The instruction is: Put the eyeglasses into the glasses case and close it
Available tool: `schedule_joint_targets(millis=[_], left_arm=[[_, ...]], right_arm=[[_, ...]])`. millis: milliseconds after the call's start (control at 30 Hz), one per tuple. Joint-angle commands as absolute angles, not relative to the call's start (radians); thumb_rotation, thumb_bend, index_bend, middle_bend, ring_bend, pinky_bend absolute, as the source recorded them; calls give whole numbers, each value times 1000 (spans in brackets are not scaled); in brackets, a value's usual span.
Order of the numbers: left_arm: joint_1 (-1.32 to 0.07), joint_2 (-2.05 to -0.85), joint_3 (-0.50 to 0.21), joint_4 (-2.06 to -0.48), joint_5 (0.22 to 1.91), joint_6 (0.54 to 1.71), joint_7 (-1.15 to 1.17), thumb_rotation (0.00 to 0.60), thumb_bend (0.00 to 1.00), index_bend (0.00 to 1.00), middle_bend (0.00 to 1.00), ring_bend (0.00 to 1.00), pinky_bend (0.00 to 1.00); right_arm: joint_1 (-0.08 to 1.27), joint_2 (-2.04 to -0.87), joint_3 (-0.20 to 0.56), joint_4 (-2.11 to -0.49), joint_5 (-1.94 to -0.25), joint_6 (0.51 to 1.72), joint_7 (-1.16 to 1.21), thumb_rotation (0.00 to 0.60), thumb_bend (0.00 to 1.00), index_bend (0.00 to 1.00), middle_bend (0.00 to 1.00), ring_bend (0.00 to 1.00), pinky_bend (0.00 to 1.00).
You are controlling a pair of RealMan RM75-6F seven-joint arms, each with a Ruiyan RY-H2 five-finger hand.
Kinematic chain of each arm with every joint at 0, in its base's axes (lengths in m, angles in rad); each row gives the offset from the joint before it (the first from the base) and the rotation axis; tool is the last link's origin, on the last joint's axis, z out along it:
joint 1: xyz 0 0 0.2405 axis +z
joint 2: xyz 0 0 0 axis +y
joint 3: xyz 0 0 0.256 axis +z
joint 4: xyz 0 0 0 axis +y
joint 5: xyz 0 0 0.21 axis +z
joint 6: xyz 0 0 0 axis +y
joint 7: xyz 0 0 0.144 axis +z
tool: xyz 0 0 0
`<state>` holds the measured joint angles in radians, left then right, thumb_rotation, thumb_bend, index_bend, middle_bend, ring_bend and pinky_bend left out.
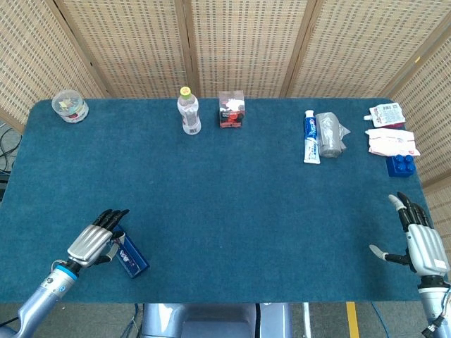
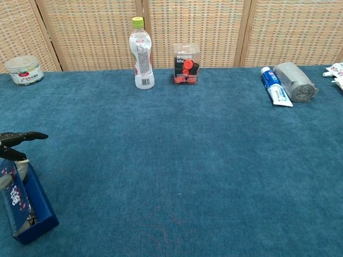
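Observation:
The dark blue glasses case point(image 1: 131, 256) lies near the table's front left corner. In the chest view the case point(image 2: 29, 209) has its patterned lid point(image 2: 13, 194) tipped most of the way over the tray. The eyeglasses are almost hidden under the lid. My left hand point(image 1: 94, 243) lies with fingers stretched out against the lid's left side; its dark and pale fingertips point(image 2: 24, 137) show in the chest view. It grips the lid. My right hand point(image 1: 421, 241) hovers near the front right edge, far from the case, fingers spread and empty.
Along the back edge stand a round tub point(image 1: 70, 105), a water bottle point(image 1: 188, 111) and a clear box of red pieces point(image 1: 231, 109). At the back right are a toothpaste tube point(image 1: 310, 136), a grey roll point(image 1: 330, 134), white packets point(image 1: 390, 139) and a blue block point(image 1: 402, 165).

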<state>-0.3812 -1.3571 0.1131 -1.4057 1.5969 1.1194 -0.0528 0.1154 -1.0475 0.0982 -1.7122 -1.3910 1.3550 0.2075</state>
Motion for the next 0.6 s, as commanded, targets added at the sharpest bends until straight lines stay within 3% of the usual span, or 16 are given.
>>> schedule_joint_targets(millis=[33, 133, 200, 367, 433, 600], left_arm=[[-382, -1361, 110, -1404, 1592, 1117, -50, 600, 604, 787, 0, 0, 0], [-382, -1363, 109, -1403, 1590, 1118, -48, 600, 599, 777, 0, 0, 0], [-381, -1365, 107, -1403, 1589, 1120, -52, 600, 593, 697, 0, 0, 0], [-381, -1366, 103, -1398, 1594, 1131, -79, 600, 573, 161, 0, 0, 0], [-382, -1365, 101, -1397, 1597, 1137, -92, 600, 566, 41, 0, 0, 0], [-383, -1358, 97, -1397, 1609, 1158, -122, 600, 545, 0, 0, 0, 0]], right_arm=[[115, -1047, 98, -1713, -1391, 1355, 207, 600, 0, 0, 0, 0, 0], [115, -1047, 98, -1713, -1391, 1355, 207, 600, 0, 0, 0, 0, 0], [115, -1048, 98, -1712, -1391, 1356, 208, 600, 0, 0, 0, 0, 0], [115, -1047, 98, -1713, -1391, 1356, 207, 600, 0, 0, 0, 0, 0], [115, -1048, 98, -1713, -1391, 1356, 207, 600, 0, 0, 0, 0, 0], [115, -1048, 98, -1712, -1391, 1356, 207, 600, 0, 0, 0, 0, 0]])
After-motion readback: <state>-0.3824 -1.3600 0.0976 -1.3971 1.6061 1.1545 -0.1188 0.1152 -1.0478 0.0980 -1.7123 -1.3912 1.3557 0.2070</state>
